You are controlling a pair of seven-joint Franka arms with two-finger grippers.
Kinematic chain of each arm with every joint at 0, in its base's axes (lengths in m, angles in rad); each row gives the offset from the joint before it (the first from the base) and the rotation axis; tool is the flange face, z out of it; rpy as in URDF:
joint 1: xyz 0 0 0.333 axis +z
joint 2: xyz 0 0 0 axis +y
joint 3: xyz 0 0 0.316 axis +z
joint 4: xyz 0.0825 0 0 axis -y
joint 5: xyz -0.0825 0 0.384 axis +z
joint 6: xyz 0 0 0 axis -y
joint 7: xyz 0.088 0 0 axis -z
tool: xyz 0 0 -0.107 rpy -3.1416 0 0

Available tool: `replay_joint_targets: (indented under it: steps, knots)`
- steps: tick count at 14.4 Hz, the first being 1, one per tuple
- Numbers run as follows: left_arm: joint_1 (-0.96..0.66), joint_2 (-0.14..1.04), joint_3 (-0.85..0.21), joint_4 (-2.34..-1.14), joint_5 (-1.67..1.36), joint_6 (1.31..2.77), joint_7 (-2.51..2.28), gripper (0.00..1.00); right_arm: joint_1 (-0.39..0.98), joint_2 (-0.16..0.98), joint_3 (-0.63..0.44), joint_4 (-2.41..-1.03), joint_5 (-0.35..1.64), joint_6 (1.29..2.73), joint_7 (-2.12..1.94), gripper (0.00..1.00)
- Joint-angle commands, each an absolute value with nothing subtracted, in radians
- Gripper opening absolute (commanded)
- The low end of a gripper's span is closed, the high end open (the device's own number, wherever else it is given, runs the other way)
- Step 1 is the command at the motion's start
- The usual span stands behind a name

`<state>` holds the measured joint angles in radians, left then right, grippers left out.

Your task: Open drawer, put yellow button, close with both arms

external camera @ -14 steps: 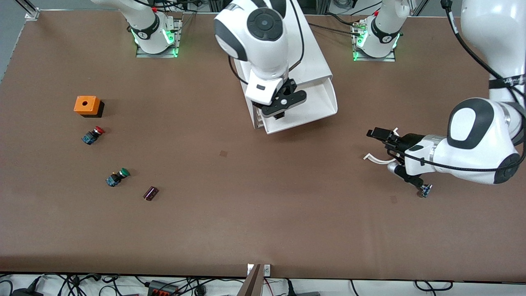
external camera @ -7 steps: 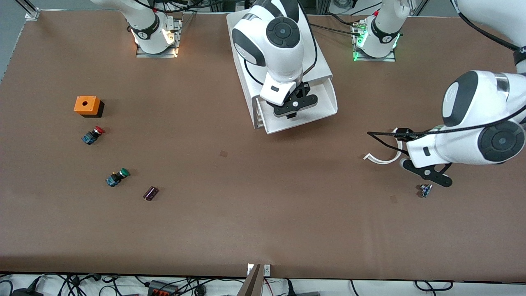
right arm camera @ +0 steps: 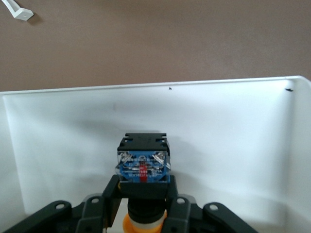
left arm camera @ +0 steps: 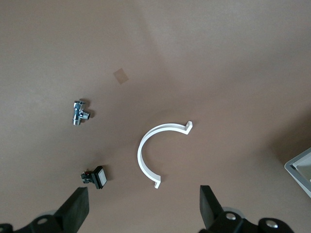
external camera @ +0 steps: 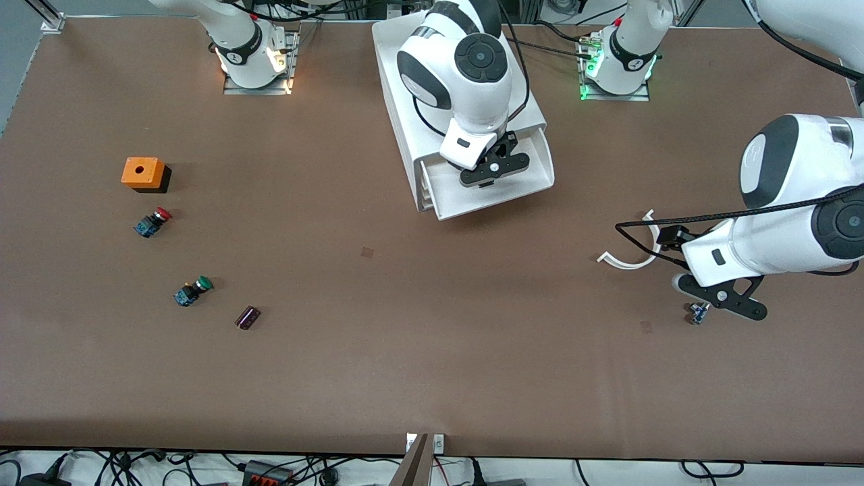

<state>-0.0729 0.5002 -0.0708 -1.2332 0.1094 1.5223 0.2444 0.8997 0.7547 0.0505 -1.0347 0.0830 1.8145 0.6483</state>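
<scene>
The right arm (external camera: 466, 74) reaches from its base over the white cabinet (external camera: 405, 101), its wrist pointing down into the open drawer (external camera: 533, 177). The right gripper (external camera: 493, 177) hangs over the drawer's inside, jaws closed on the yellow button (right arm camera: 144, 167). In the right wrist view the button sits between the fingers (right arm camera: 104, 204) with its yellow cap toward the palm and its blue base pointing at the drawer's white floor; whether it touches the floor I cannot tell.

The left arm (external camera: 796, 202) bends in from the left arm's end of the table, forearm roughly level and wrist turned down. The left gripper (external camera: 725, 302) is over bare table just beside a small metal fitting (external camera: 698, 312), jaws spread wide and holding nothing. Its wrist view shows both fingertips (left arm camera: 75, 211) apart, with a white curved clip (left arm camera: 153, 155), a small black switch (left arm camera: 95, 177) and the fitting (left arm camera: 79, 112) lying on the table below.

Toward the right arm's end lie an orange box (external camera: 143, 173), a red button (external camera: 152, 222), a green button (external camera: 193, 291) and a dark capacitor (external camera: 248, 317).
</scene>
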Motion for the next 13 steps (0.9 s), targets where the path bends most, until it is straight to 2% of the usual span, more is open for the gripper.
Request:
replay_joint_targets:
  steps: [1, 2, 6, 9, 13]
  knots:
    - [-0.074, 0.514, -0.067, -1.204, 0.097, 1.519, 0.218, 1.0, 0.907, 0.77, 0.035, -0.996, 0.098, 1.804, 0.667, 0.88]
    - [-0.074, 0.514, -0.067, -1.204, 0.097, 1.519, 0.216, 1.0, 0.907, 0.77, 0.028, -0.996, 0.095, 1.801, 0.666, 1.0]
    - [-0.074, 0.512, -0.069, -1.206, 0.097, 1.519, 0.218, 1.0, 0.896, 0.761, 0.023, -0.989, 0.095, 1.796, 0.689, 1.0]
    - [-0.072, 0.511, -0.075, -1.206, 0.091, 1.519, 0.169, 1.0, 0.876, 0.755, 0.009, -0.915, 0.091, 1.78, 0.707, 1.0]
    - [-0.078, 0.508, -0.077, -1.21, -0.021, 1.523, -0.01, 1.0, 0.781, 0.713, -0.008, -0.87, 0.092, 1.769, 0.689, 1.0]
